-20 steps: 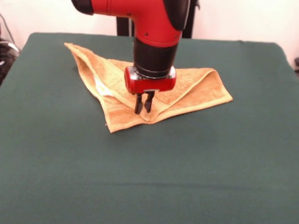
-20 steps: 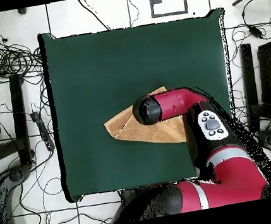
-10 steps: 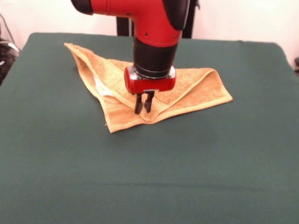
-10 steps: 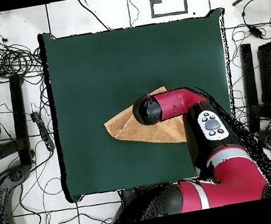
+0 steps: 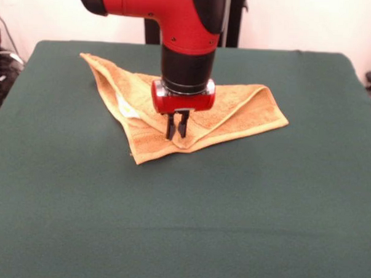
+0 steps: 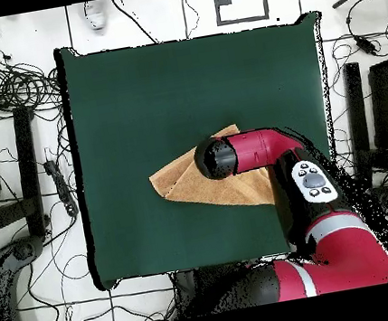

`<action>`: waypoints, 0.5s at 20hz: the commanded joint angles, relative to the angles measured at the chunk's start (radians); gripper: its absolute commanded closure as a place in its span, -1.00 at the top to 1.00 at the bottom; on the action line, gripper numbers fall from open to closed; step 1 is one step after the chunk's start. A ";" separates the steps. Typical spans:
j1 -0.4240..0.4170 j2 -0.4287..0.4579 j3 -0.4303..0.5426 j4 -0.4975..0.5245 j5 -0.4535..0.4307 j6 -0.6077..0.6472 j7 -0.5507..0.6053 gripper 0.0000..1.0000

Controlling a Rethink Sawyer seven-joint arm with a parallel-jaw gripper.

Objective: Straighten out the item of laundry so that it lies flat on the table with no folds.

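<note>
While front view shows: gripper [image 5: 176, 127] fingers nearly together, tips at folded hand towel [image 5: 236, 113] on desk [image 5: 231, 227].
Overhead: arm [image 6: 256, 150] hides gripper; towel [image 6: 183, 181] creased.

Tangled cables [image 6: 1, 81] beside floor tiles [image 6: 155, 14]

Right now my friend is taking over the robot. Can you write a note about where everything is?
Hand: fingers close together, tips down at a raised fold by the towel's near edge; whether it grips cloth cannot be told.
Towel: orange-tan, on the green table, towards the far side in the front view, folded over into a rough triangle with creases.
Done: nothing flattened yet.
Left: pull the folded layers open and smooth the towel flat.
</note>
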 commanded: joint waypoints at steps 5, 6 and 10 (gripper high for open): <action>0.010 -0.092 0.107 0.129 0.063 -0.050 0.113 -1.00; 0.011 -0.089 0.105 0.127 0.062 -0.054 0.113 -1.00; 0.023 -0.051 0.094 0.095 0.046 -0.087 0.121 -1.00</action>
